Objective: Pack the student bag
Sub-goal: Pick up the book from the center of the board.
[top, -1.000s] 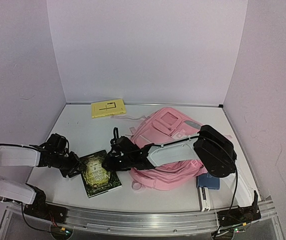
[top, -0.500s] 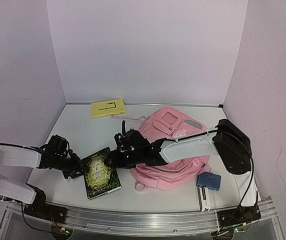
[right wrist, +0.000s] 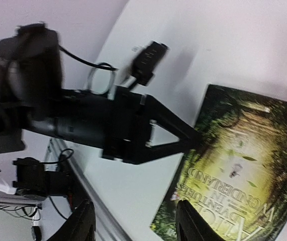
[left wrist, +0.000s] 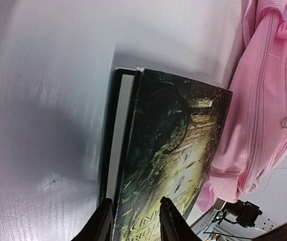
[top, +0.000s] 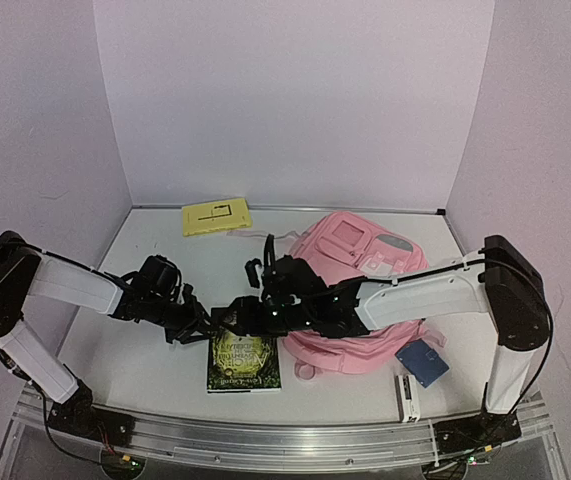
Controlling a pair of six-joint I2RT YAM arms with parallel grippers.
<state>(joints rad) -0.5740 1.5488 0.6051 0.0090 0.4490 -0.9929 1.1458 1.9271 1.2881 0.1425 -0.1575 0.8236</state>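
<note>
The dark green illustrated book is pinched at its edge by the left gripper. The right gripper is held spread above it, beside the soft pink fabric backpack.

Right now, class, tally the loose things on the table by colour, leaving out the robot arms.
Pink: 1, student bag
Green: 1, book
Yellow: 1, flat pad
Blue: 1, small case
White: 1, narrow item by the near rail
Total: 5
</note>
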